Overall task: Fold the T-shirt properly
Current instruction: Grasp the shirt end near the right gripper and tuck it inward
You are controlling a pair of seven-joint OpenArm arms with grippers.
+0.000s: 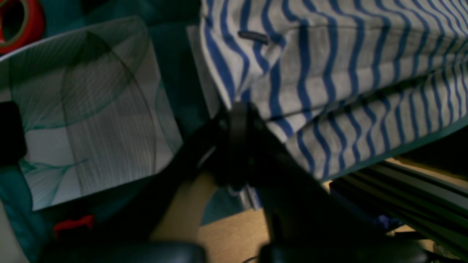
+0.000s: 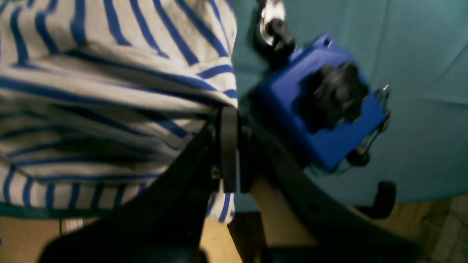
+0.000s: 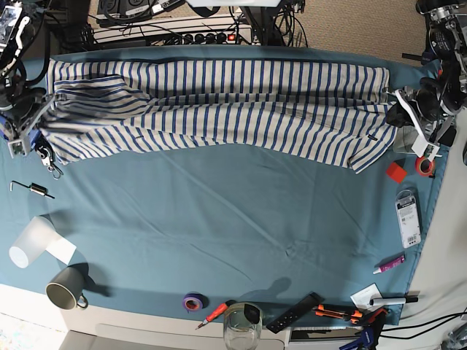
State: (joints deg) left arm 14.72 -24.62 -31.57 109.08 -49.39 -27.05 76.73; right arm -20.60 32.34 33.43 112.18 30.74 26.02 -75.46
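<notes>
The T-shirt [image 3: 219, 109], cream with blue stripes, lies stretched sideways along the far part of the table in the base view, folded lengthwise into a long band. My right gripper [image 3: 40, 120] is at its left end and my left gripper [image 3: 400, 113] at its right end. In the right wrist view the black fingers [image 2: 228, 146] are shut on a bunched edge of the T-shirt [image 2: 109, 91]. The left wrist view shows the left gripper [image 1: 237, 109] pinched shut on a corner of the T-shirt [image 1: 329, 73].
A teal cloth [image 3: 219, 219] covers the table. Near the left gripper are a red tape roll [image 3: 424, 166], a red block [image 3: 395, 172] and a clear package [image 3: 408, 219]. A blue mount [image 2: 321, 102] is beside the right gripper. An Allen key [image 3: 29, 188] lies by the left edge, and a white cup [image 3: 29, 244], a mug [image 3: 66, 288] and tools line the near edge.
</notes>
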